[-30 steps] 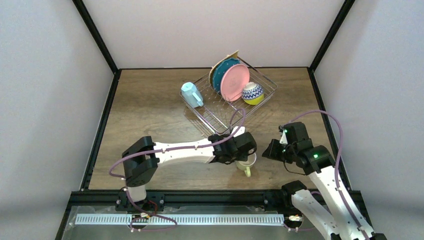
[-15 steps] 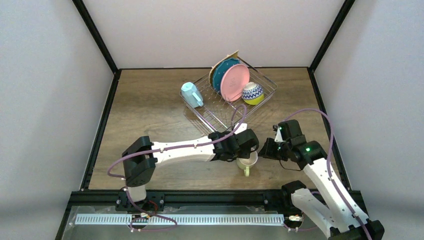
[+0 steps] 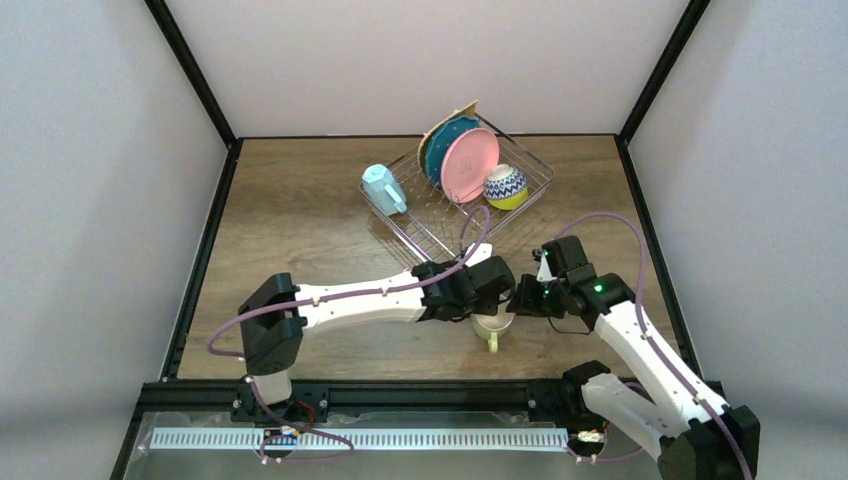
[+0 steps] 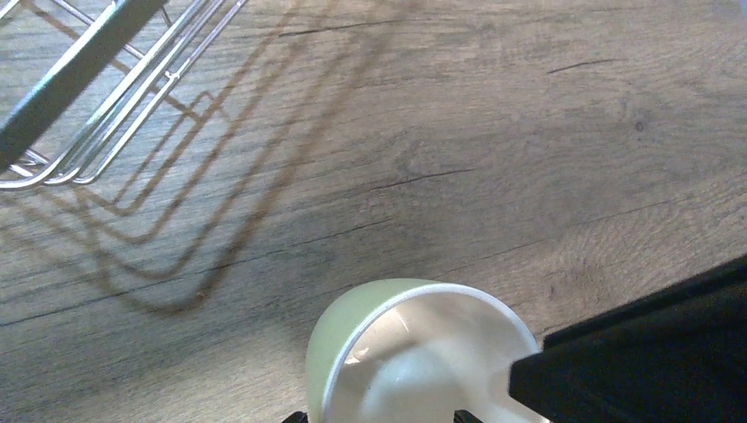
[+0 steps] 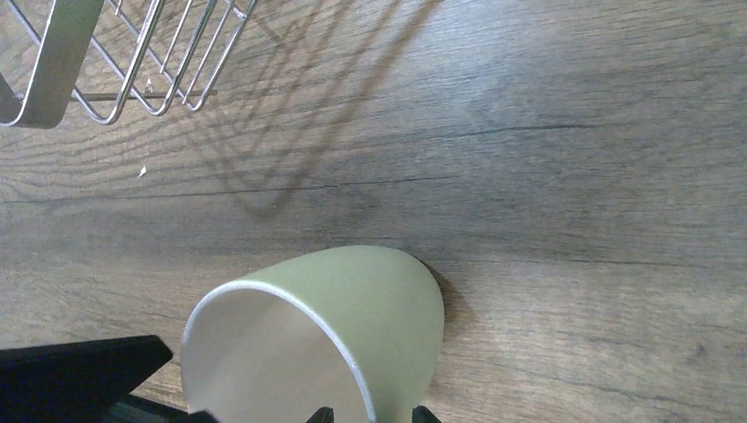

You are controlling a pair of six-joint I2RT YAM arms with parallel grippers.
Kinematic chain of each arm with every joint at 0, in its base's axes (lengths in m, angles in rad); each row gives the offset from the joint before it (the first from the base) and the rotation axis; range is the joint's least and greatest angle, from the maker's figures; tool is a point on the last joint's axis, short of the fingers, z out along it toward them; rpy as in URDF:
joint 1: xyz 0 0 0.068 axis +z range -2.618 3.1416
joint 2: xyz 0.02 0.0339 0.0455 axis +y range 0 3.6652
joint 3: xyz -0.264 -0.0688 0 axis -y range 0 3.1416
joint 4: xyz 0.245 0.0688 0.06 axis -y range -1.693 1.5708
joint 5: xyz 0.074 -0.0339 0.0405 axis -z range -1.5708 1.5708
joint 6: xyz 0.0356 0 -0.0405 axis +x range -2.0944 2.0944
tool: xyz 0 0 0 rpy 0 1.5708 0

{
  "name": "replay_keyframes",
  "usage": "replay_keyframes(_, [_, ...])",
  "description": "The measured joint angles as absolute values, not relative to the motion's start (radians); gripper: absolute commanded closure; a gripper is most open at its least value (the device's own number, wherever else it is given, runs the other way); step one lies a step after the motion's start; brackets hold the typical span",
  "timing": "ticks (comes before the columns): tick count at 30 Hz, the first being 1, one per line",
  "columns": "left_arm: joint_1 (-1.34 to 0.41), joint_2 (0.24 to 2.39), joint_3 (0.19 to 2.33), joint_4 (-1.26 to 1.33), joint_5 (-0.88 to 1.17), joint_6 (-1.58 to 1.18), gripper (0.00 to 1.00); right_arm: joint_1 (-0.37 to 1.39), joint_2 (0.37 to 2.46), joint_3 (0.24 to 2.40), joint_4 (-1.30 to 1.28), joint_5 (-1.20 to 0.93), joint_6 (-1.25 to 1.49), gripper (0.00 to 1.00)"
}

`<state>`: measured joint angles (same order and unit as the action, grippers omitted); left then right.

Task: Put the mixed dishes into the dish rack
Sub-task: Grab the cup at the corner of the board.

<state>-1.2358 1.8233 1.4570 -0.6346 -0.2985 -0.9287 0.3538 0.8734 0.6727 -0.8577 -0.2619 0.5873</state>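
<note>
Starting at the left of the top view, the light-blue mug [image 3: 382, 187] is sitting at the left corner of the dish rack [image 3: 432, 232]. We cannot tell whether it is inside the wire or leaning on it. Moving right inside the rack, the tan woven-look plate [image 3: 466, 108], the teal dotted plate [image 3: 448, 140] and the pink round plate [image 3: 471, 165] are standing on edge one behind another. The patterned bowl [image 3: 506, 186] is lying just beside the pink one.

In the near half of the surface [image 3: 300, 220], the left arm is lying stretched out to the right. Its left end effector [image 3: 484, 308] is hanging over the pale yellow-green mug [image 3: 492, 328] with its jaws spread wide. In the left wrist view one tip is showing outside the mug's wall and the other over its hollow, so we are reading it as gripping nothing.

The mug is standing on the bare wood nearer us than the rack, well apart from it. Its mouth is facing up and its handle is pointing toward the arms' bases, so its long axis is running roughly vertical.

Immediately right of it, the right end effector [image 3: 514, 306] is coming at the rim from the right side. Its jaws are partly apart and its tips are straddling the wall, with a gap wider than the wall itself. We are seeing no grip there either.

We are judging both arms about equally near, with the mug between them and below. The right jaws look the better set to pinch the wall. The rack is lying away from the bases and slightly left, so a lift would need to clear its low side.
</note>
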Motion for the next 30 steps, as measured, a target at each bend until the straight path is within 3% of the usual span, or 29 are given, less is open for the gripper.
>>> replay_keyframes(13, [-1.236, 1.755, 1.467, -0.669, -0.329, -0.907, 0.05, 0.432, 1.022, 0.651, -0.753, -0.236, 0.607, 0.51])
replay_keyframes(18, [-1.236, 1.724, 1.474, -0.678, -0.332, -0.904, 0.05, 0.447, 1.073, 0.624, -0.715, -0.226, 0.611, 0.70])
replay_keyframes(23, [-1.236, 1.673, 1.473, -0.697, -0.339, -0.904, 0.05, 0.446, 1.111, 0.608, -0.704, -0.197, 0.627, 0.97])
replay_keyframes(30, [-1.236, 1.602, 1.470, -0.717, -0.361, -0.905, 0.05, 0.447, 1.098, 0.605, -0.692, -0.184, 0.652, 0.99])
